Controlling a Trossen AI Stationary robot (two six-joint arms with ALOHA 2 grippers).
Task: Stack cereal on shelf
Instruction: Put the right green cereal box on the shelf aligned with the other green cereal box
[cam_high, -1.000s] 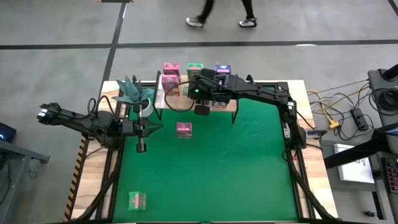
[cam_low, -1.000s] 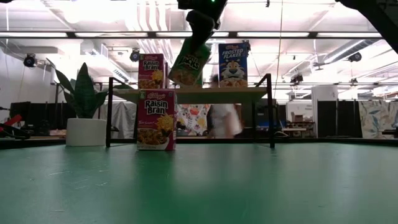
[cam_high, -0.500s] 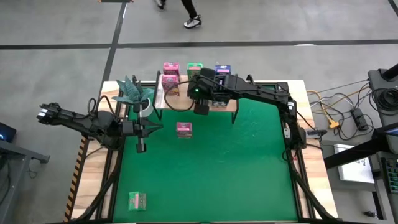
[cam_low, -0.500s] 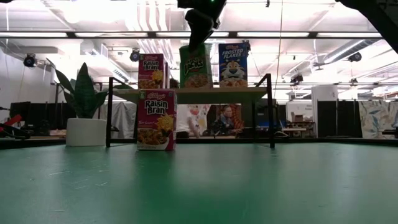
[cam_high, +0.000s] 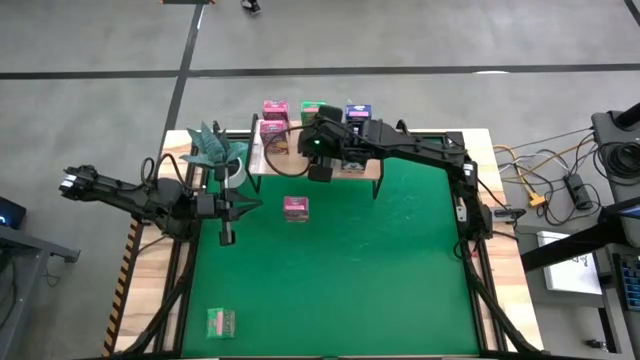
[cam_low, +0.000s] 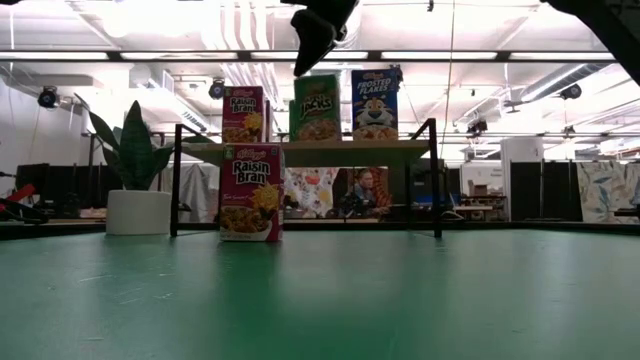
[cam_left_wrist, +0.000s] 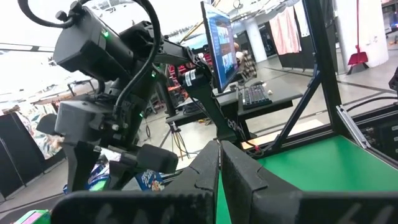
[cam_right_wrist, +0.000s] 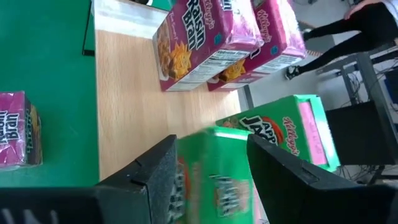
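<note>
The shelf (cam_low: 310, 152) stands at the table's far side. On it a green cereal box (cam_low: 315, 108) stands upright between a pink one (cam_low: 243, 114) and a blue one (cam_low: 374, 104). My right gripper (cam_low: 312, 45) hangs open just above the green box's top, tipped down; in its wrist view the fingers stand on either side of that box (cam_right_wrist: 214, 177). A second green box (cam_right_wrist: 292, 130) and a second pink one (cam_right_wrist: 199, 37) stand on the shelf behind. Another pink box (cam_high: 295, 208) stands on the mat. My left gripper (cam_high: 258, 204) waits shut at the left.
A potted plant (cam_high: 213, 148) stands at the shelf's left end. A green box (cam_high: 220, 322) lies near the mat's near left corner. The green mat (cam_high: 380, 270) stretches open to the right and front. People move in the room beyond the table.
My right gripper has brought the tilted green box upright and set it down on the shelf between the pink and blue boxes. It has then let go and drawn up clear of the box's top, tipping as it rose.
</note>
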